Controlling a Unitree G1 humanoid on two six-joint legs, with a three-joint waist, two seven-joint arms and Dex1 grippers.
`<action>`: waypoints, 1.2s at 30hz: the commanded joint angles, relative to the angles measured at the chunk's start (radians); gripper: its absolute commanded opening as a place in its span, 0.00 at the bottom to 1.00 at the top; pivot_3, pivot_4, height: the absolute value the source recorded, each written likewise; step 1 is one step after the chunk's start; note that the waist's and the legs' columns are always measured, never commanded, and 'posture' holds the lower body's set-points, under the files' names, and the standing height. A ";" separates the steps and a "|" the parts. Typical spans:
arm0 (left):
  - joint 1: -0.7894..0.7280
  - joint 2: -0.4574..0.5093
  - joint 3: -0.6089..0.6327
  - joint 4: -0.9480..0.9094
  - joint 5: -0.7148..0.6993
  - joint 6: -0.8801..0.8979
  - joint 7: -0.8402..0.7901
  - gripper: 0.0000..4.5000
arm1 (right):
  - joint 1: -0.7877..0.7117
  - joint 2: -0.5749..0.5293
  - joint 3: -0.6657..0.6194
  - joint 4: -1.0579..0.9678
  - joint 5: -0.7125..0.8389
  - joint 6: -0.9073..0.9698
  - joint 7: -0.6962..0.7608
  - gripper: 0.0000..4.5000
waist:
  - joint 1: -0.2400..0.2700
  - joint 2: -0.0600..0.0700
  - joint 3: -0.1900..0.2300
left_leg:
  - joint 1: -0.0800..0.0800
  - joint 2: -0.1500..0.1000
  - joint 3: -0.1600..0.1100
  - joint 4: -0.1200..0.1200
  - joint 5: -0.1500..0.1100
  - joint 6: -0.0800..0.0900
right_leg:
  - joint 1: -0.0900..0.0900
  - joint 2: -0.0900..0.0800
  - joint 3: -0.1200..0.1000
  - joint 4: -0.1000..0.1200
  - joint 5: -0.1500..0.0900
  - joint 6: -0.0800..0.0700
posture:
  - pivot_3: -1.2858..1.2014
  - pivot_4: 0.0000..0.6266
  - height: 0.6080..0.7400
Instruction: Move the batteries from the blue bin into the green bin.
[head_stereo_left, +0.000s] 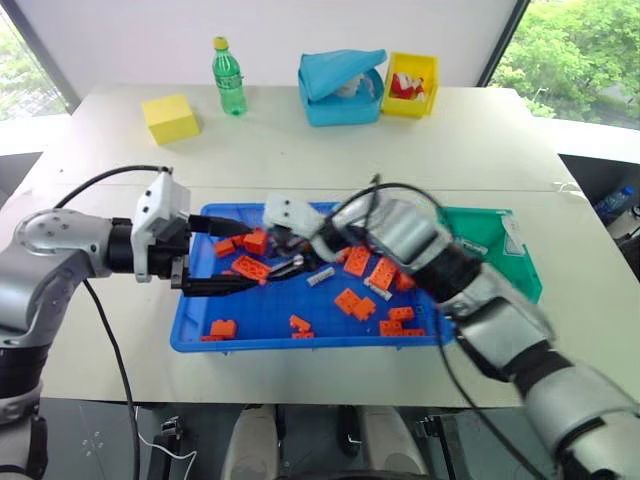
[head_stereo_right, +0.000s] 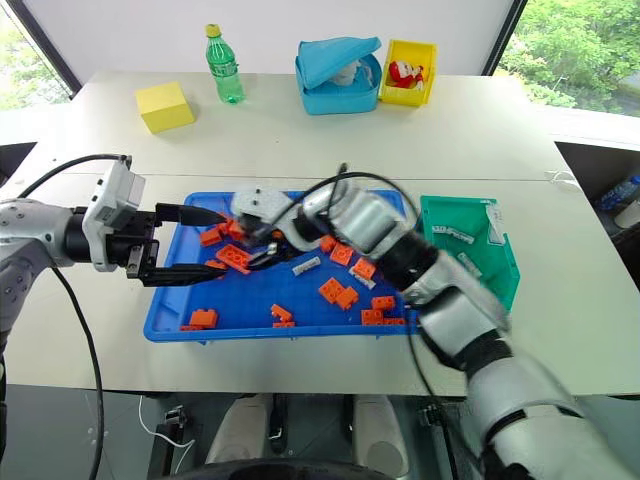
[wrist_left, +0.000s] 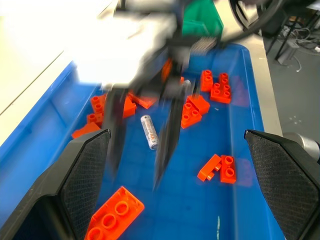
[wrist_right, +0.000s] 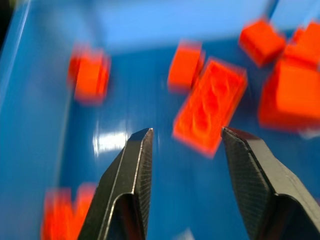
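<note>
Across the frame's centre, the blue bin (head_stereo_left: 200, 335) held a battery (head_stereo_left: 320, 277) among orange bricks (head_stereo_left: 355, 303); the green bin (head_stereo_left: 520, 265) at right looked empty. Right gripper (wrist_right: 187, 150) hung released, empty; left gripper (wrist_left: 177, 150) spread wide.

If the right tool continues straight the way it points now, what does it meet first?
Probably the bright-blue plastic tray floor between its open fingers, just beside a flat orange toy brick; depth is unclear.

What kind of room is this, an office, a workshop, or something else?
Probably a lab or test room in an office-like building: white tables pushed together by big windows with trees outside, and sorting props such as a blue bin of orange bricks.
</note>
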 joint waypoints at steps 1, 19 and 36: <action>-0.002 0.001 0.028 -0.025 -0.012 -0.013 0.007 1.00 | 0.011 -0.092 0.026 -0.047 -0.059 -0.136 0.132 0.52 | -0.001 0.000 0.000 | 0.000 0.000 0.000 0.000 0.000 0.000 | 0.000 0.000 0.000 0.000 0.000 0.000 | 0.52 0.24 0.97; -0.008 0.003 0.025 -0.032 -0.017 -0.008 0.017 1.00 | 0.122 -0.024 -0.002 0.197 -0.253 -0.379 0.143 0.41 | 0.001 0.000 0.000 | 0.003 0.001 0.001 0.000 0.000 0.000 | 0.002 0.001 0.001 0.001 0.000 0.000 | 0.52 0.24 0.97; -0.039 -0.071 -0.050 0.028 0.019 -0.045 0.002 1.00 | 0.256 -0.352 -0.618 -0.316 0.021 0.366 0.023 0.00 | 0.025 0.000 0.000 | 0.004 0.000 0.001 0.000 0.000 0.000 | 0.003 0.000 0.000 0.000 0.000 0.000 | 0.52 0.24 0.97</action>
